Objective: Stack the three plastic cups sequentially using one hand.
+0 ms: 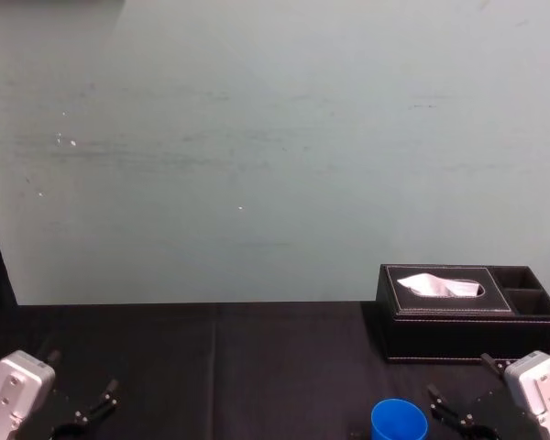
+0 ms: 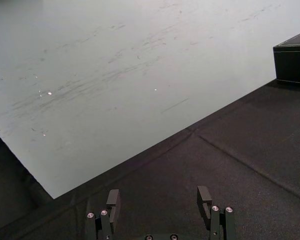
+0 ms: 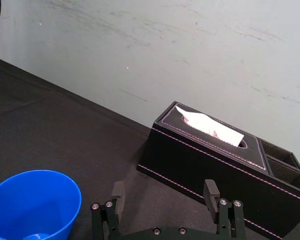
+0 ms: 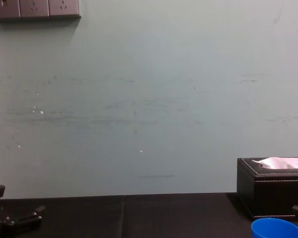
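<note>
A blue cup [image 3: 34, 202] stands upright on the black-covered table [image 1: 257, 367], at the near edge and right of centre; its mouth is open upward, and a paler patch at its bottom cannot be made out. Farther back and to the right sits a black stitched tissue box [image 1: 458, 307], close to the pale green wall [image 1: 257, 137]; a white tissue [image 1: 435, 286] pokes up from the slot in its top; two small compartments [image 1: 522, 289] at its right end are dark inside, and what they hold cannot be told.

The right gripper [image 3: 164, 192] hovers low at the near right, just right of the blue cup and apart from it; its fingers are spread wide with nothing between them, pointing toward the tissue box. The left gripper [image 2: 158, 200] sits at the near left, well apart from the cup; its fingers are likewise spread and empty, aimed across the bare cloth toward the wall.
</note>
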### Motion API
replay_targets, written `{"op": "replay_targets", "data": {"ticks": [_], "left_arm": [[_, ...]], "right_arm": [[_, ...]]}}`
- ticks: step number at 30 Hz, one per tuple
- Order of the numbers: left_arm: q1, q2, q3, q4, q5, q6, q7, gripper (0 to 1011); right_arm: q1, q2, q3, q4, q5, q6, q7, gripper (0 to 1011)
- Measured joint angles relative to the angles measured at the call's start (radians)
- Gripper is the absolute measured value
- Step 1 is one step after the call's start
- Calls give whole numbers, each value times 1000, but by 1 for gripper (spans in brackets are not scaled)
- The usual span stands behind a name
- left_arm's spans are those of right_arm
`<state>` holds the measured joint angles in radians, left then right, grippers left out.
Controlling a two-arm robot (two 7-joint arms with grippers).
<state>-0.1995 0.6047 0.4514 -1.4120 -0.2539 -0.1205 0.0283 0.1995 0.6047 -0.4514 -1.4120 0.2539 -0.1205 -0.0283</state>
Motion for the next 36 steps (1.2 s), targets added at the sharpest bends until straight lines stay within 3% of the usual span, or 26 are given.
{"op": "replay_targets", "data": {"ticks": [16,28,33,36], "left_arm": [[0,0,0,0,0,0,0,1010],[0,0,0,0,0,0,0,1010],[0,0,0,0,0,0,0,1010],[0,0,0,0,0,0,0,1010]], "right_arm": [[-4,-5,9,-3,1,-1,4,1002],[-68,-9,96,-78,84,0,50,1003],[-113,13,137,-134,128,29,72,1003],[-163,46,175,-186,172,56,108,1002]]}}
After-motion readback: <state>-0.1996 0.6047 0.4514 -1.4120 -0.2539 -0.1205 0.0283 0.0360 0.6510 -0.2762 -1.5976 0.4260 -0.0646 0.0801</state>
